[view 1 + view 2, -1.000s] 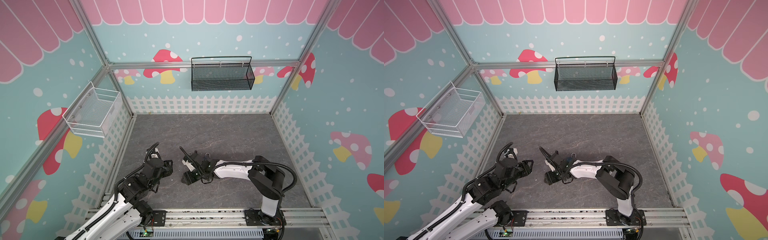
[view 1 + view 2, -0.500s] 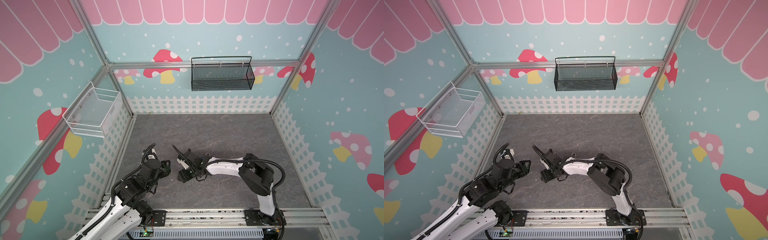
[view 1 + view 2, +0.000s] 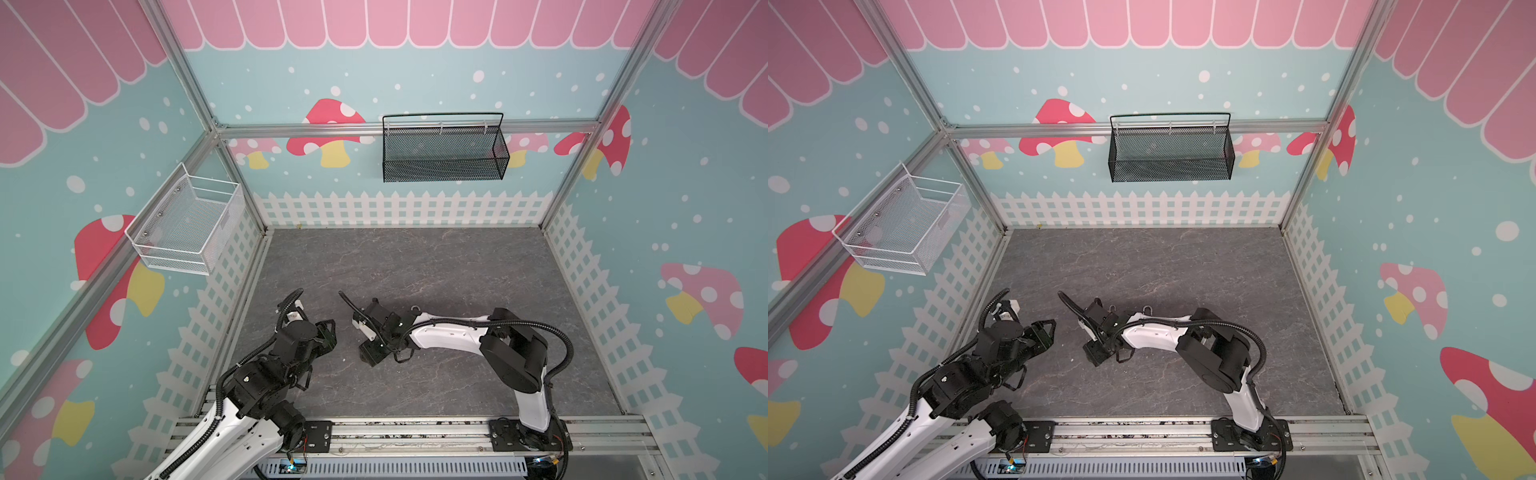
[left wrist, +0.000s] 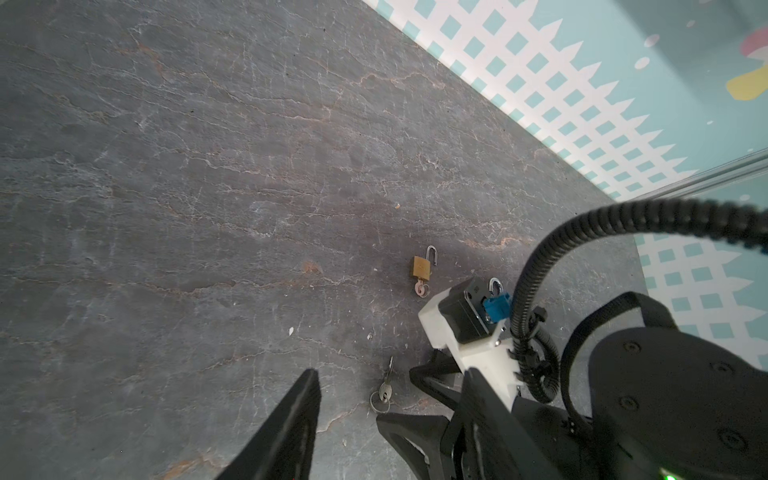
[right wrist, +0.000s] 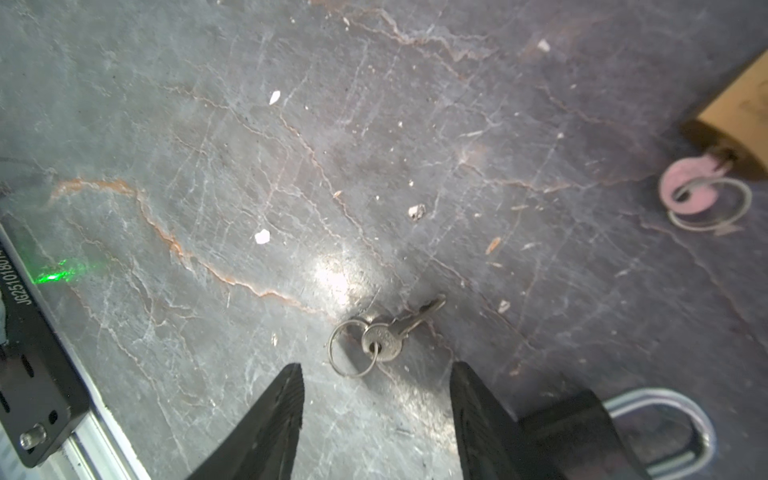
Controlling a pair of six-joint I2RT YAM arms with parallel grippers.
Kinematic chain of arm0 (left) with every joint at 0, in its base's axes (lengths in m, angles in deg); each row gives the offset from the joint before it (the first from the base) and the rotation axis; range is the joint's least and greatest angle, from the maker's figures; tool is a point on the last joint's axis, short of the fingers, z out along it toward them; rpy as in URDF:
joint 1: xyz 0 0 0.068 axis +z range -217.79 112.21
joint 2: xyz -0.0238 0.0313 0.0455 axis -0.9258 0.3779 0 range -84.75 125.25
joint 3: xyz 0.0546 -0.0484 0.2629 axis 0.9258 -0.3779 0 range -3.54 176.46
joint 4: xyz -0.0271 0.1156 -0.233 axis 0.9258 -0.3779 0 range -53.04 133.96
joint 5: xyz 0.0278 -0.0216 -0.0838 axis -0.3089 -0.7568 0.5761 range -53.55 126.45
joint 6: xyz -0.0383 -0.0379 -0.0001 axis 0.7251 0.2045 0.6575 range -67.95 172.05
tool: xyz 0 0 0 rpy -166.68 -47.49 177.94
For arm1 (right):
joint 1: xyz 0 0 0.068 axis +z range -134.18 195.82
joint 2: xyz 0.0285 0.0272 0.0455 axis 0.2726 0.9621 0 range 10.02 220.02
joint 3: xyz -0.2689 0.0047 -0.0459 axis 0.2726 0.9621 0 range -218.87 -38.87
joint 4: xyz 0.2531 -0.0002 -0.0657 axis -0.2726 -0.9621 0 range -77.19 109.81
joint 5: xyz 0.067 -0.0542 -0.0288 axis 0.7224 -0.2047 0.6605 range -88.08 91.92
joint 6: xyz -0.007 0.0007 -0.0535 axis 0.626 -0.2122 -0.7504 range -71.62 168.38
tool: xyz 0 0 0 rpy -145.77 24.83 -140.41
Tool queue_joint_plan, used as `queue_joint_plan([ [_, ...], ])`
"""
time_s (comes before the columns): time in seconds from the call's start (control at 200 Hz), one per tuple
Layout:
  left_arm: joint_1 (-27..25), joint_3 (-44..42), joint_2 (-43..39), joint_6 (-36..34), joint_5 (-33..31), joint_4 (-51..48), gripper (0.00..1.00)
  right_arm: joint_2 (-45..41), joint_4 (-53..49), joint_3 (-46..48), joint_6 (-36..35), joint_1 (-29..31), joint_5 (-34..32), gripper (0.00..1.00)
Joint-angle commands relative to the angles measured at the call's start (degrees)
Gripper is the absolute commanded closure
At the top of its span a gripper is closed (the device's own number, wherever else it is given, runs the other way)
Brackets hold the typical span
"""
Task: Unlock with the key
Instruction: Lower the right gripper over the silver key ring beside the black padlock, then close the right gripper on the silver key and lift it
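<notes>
Right gripper (image 5: 376, 365): jaws spread, pinching nothing; key (image 5: 384, 334) on its ring lies on the table (image 5: 208, 145) just ahead of the tips. Both top views: key hidden under that gripper. Left gripper (image 3: 328, 332) at its 9 o'clock, jaws spread, empty. Black padlock (image 5: 573, 419) and brass padlock (image 5: 739, 112) cut off at the right wrist view's edge

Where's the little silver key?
In the right wrist view the silver key lies on the floor just ahead of the open right pincer, near the black padlock.

Key (image 4: 385, 390) on floor (image 4: 208, 208) near padlock (image 4: 421, 266)
</notes>
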Motion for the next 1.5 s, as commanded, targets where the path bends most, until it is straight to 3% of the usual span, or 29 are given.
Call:
queue_joint_plan([
  [0.0,0.5,0.4,-0.9,1.8,-2.0,-1.5,0.46,-1.2,-2.2,-1.2,0.8,1.8,-2.7,0.41],
  [0.325,1.0,1.7,-0.8,0.4,-1.5,-1.7,0.46,1.9,-2.0,-3.5,7.1,2.2,-7.0,0.45],
  [0.996,1.7,3.0,0.2,0.3,0.3,-1.6,0.46,8.1,-1.7,-8.3,5.0,2.3,-1.0,0.42],
  [1.186,1.9,3.4,0.1,0.3,0.7,-1.9,0.46,9.5,-7.0,-11.3,2.2,3.4,-4.4,0.44],
  [1.496,2.0,2.8,-0.2,1.3,1.4,-1.9,0.46,3.9,-11.1,-6.8,1.6,3.4,-12.4,0.46],
])
